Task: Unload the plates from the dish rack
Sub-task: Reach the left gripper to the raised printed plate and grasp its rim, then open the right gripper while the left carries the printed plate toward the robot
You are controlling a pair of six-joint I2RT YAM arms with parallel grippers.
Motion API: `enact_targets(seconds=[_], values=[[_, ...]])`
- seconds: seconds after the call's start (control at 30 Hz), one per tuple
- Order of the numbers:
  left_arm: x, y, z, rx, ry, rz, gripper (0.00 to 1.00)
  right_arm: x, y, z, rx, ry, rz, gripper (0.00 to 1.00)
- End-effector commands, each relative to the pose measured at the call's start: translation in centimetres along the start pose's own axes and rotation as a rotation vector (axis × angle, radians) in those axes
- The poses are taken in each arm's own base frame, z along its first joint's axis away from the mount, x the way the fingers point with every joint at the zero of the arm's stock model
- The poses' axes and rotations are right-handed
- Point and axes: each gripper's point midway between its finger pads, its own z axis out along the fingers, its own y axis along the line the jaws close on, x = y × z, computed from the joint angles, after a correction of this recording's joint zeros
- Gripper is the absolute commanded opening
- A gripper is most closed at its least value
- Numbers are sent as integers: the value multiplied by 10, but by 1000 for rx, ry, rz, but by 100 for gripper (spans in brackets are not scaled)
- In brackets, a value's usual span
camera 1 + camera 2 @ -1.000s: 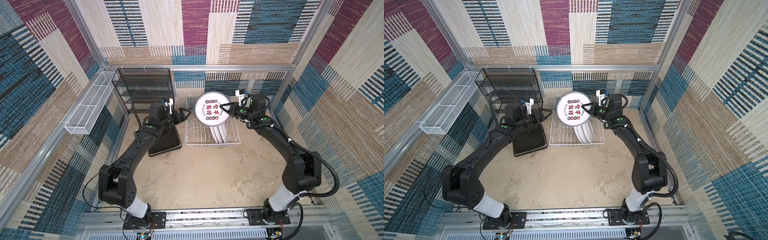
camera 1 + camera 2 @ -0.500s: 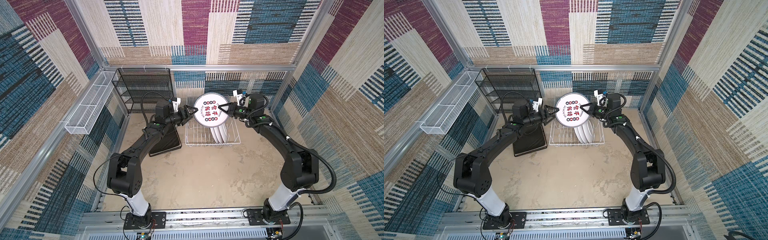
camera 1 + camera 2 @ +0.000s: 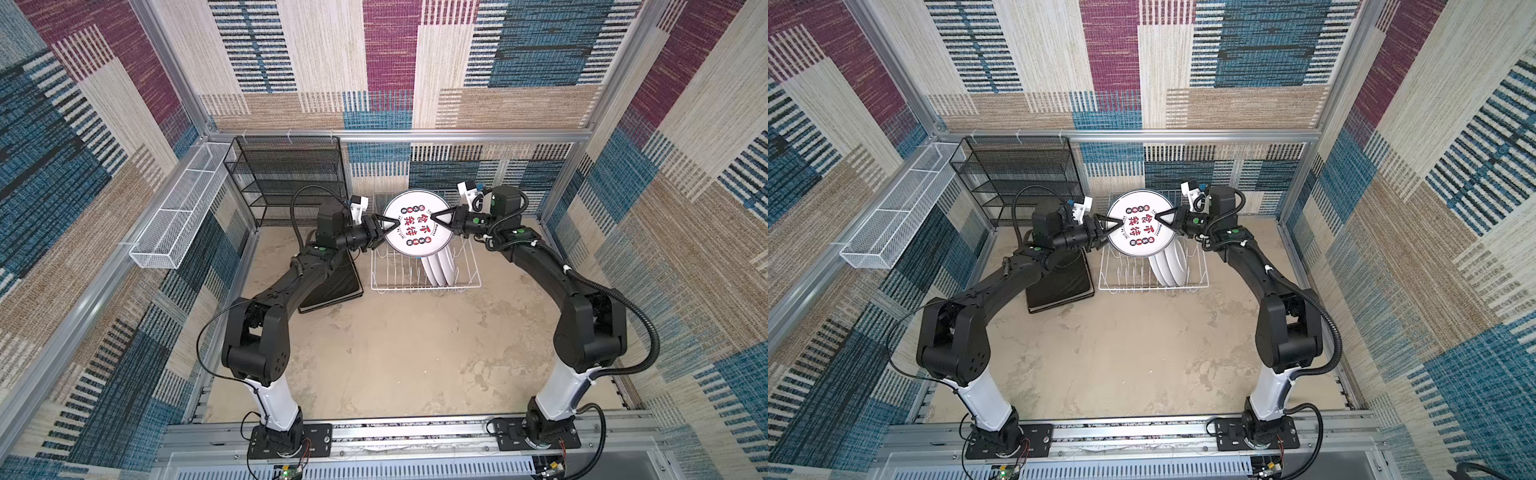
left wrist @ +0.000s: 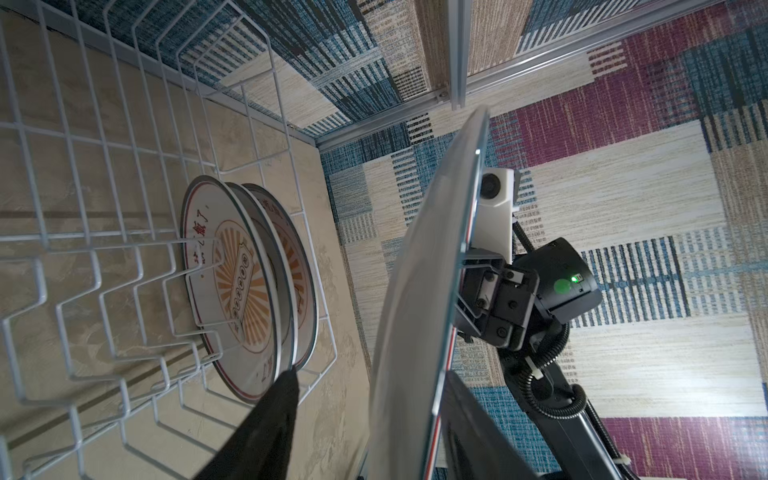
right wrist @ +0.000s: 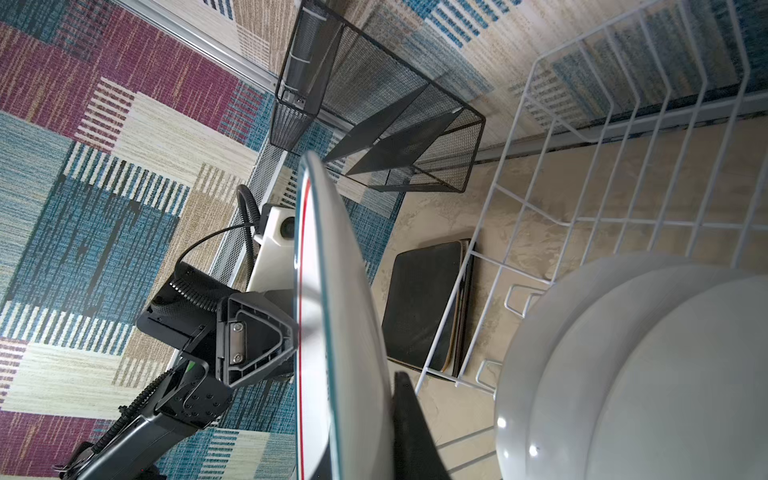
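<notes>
A round white plate [image 3: 417,226] [image 3: 1142,222] with red characters hangs flat-faced above the dish rack [image 3: 424,286] [image 3: 1152,289]. My right gripper [image 3: 434,216] [image 5: 357,399] is shut on its right rim. My left gripper [image 3: 392,226] [image 4: 370,376] straddles its left rim, open: one finger [image 4: 478,415] lies against the plate [image 4: 428,291] and the other finger [image 4: 270,415] stands clear of it. More round plates [image 3: 438,266] [image 4: 241,291] [image 5: 623,374] stand upright at the rack's right end. A stack of black-backed square plates [image 3: 328,282] [image 5: 424,303] lies on the table left of the rack.
A black mesh shelf unit [image 3: 286,178] stands at the back left. A long white mesh basket [image 3: 178,224] hangs on the left wall. Aluminium frame rails edge the table on all sides.
My left arm has swung right from over the black stack to the plate's left rim, and its jaws have narrowed around it. The right gripper has kept hold of the plate, barely moving.
</notes>
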Motion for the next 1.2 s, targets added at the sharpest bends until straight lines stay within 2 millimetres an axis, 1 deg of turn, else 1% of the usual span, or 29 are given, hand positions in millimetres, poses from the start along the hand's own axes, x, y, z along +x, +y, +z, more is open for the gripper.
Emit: enact_targets(seconds=[0.0, 0.03, 0.2, 0.33, 0.47, 0.6, 0.63, 0.67, 0.7, 0.77, 0.83, 0.87, 0.9, 0.93, 1.03, 1.17], values=[[-3, -13, 3, 45, 6, 27, 49, 1, 10, 4, -40, 23, -15, 0], [-3, -12, 4, 43, 8, 23, 48, 3, 9, 6, -42, 31, -13, 0], [-1, -15, 5, 50, 16, 23, 32, 6, 8, 9, -36, 42, -6, 0], [1, -20, 4, 62, 25, 28, 16, 6, 8, 9, -35, 39, -3, 0], [2, -20, 3, 58, 32, 20, 0, 7, 7, 9, -36, 42, -1, 2], [3, -24, 0, 55, 31, 21, 0, 6, 9, 7, -35, 31, -8, 10], [3, -28, -2, 57, 29, 28, 0, 5, 10, 6, -31, 24, -17, 14], [2, -29, -4, 56, 27, 32, 0, 2, 11, 4, -21, 9, -28, 23], [2, -31, -5, 55, 25, 37, 0, 0, 11, 3, -7, -9, -41, 28], [2, -33, -9, 49, 21, 42, 0, -6, 14, -2, 20, -50, -75, 33], [2, -35, -13, 48, 15, 41, 0, -11, 16, -9, 54, -89, -116, 45], [1, -35, -15, 45, 12, 40, 0, -13, 18, -11, 68, -102, -136, 49], [3, -36, -17, 42, 9, 38, 0, -15, 19, -15, 85, -115, -163, 55], [4, -38, -20, 39, 6, 38, 0, -18, 22, -19, 104, -132, -197, 63], [9, -37, -30, 3, 1, 40, 0, -25, 27, -37, 179, -213, -306, 100], [17, -35, -49, -67, -5, 45, 0, -28, 43, -62, 247, -291, -502, 100]])
